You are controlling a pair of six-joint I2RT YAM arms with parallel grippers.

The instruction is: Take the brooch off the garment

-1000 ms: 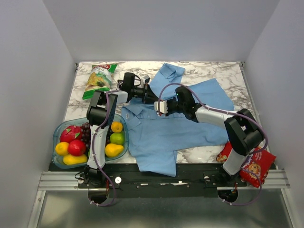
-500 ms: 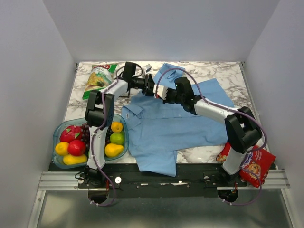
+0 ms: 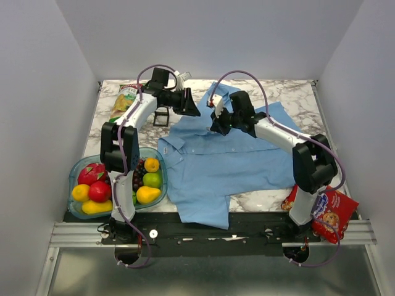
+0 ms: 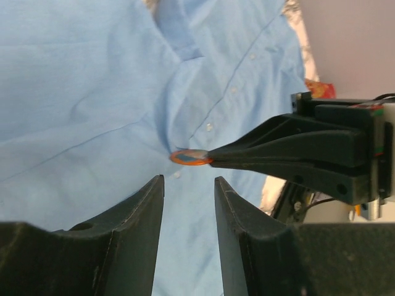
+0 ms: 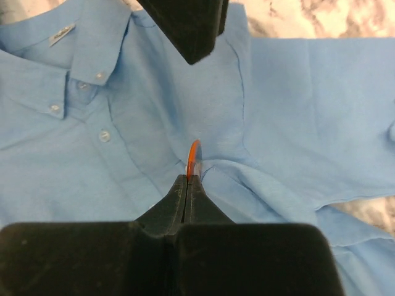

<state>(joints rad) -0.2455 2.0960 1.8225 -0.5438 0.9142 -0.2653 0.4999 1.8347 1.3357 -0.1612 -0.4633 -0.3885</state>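
Observation:
The light blue shirt [image 3: 228, 163] lies spread on the marble table, collar to the left. The brooch [image 5: 194, 159], a small orange-rimmed disc, is held in my right gripper's tips and also shows in the left wrist view [image 4: 190, 158]. My right gripper [image 5: 187, 179] is shut on the brooch's edge, and the cloth rises to a peak around it. It hovers over the shirt's upper part [image 3: 216, 125]. My left gripper [image 4: 188, 180] is open and empty just short of the brooch, facing the right gripper above the cloth [image 3: 192, 110].
A blue bowl of fruit [image 3: 79, 209] stands at the near left. A green chips bag [image 3: 126, 98] and a small black stand [image 3: 162, 116] are at the far left. A red cookie packet [image 3: 330, 213] lies at the near right edge. Grey walls enclose the table.
Both grippers have moved toward the far side of the shirt and risen. The left gripper has drawn up and away from the right gripper. The cloth is pulled up.

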